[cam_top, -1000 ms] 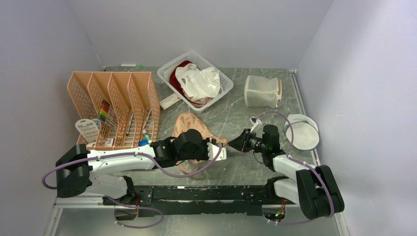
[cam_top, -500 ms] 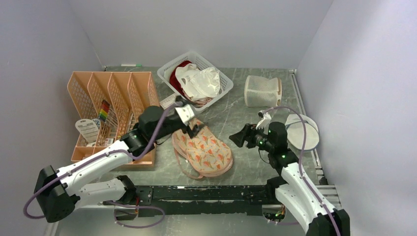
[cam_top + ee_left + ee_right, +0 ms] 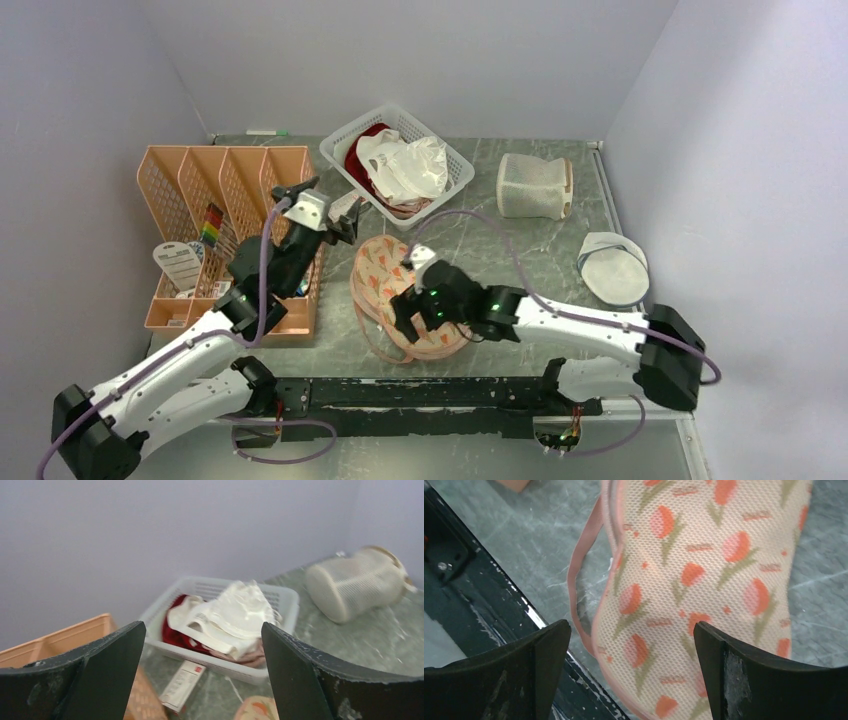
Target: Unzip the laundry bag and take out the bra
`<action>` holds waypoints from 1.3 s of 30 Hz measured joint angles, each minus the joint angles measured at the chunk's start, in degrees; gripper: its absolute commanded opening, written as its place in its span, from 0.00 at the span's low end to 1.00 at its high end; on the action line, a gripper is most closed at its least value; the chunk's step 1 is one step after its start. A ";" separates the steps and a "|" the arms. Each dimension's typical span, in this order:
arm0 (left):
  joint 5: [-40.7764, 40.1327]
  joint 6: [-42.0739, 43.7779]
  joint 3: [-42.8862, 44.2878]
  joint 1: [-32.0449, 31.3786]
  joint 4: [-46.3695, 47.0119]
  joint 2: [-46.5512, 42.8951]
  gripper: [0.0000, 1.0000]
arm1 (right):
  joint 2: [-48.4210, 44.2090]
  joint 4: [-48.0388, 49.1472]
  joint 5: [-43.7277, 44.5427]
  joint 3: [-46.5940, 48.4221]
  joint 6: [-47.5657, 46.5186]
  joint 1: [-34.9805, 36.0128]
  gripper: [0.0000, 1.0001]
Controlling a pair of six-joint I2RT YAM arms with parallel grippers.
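Grey marble counter [image 3: 500, 245]. Orange rack [image 3: 200, 190] far left, white basket [image 3: 345, 133] of clothes at the back. Bag [image 3: 382, 268] lies flat mid-counter, just right of the rack, print side up, one lobe toward the arm bases. Its pink loop [image 3: 364, 335] trails on the counter along its left edge. Mesh cylinder [image 3: 533, 186] back right, mesh disc [image 3: 613, 268] at the right edge, both well apart from the bag.

Right claw [image 3: 405, 315] hangs over the bag's near lobe, fingers spread wide. In its wrist view the bag [image 3: 704, 580] fills the gap between the fingers, with the loop [image 3: 579, 580] beside the left one. Contact: none.

Left claw [image 3: 322, 200] is raised over the rack's right end, also spread wide, holding nothing, aimed at the basket [image 3: 287, 600]. The bag sits below and right of it, apart.
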 measured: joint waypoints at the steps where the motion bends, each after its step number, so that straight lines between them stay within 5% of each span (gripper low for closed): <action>1: -1.55 0.57 -0.59 0.09 0.94 -1.22 0.99 | 2.27 -0.85 2.62 1.75 -0.20 2.84 0.96; 11: -10.84 5.42 -2.01 1.33 5.66 -4.20 0.99 | 25.92 -12.63 27.45 19.63 1.09 20.41 0.92; 16: -11.63 6.12 -2.01 1.36 5.62 -4.04 0.98 | 35.21 -18.69 37.70 25.57 3.67 23.67 0.76; 26: -11.41 6.23 -2.01 1.36 5.29 -3.43 0.98 | 36.35 -20.61 41.99 25.75 4.04 24.33 0.40; 34: -10.95 6.21 -2.01 1.36 5.11 -3.30 0.98 | 36.11 -20.31 42.56 25.75 3.65 24.33 0.01; 39: -10.93 6.19 -2.01 1.36 4.85 -3.13 0.98 | 33.18 -21.27 43.04 25.64 4.22 24.22 0.00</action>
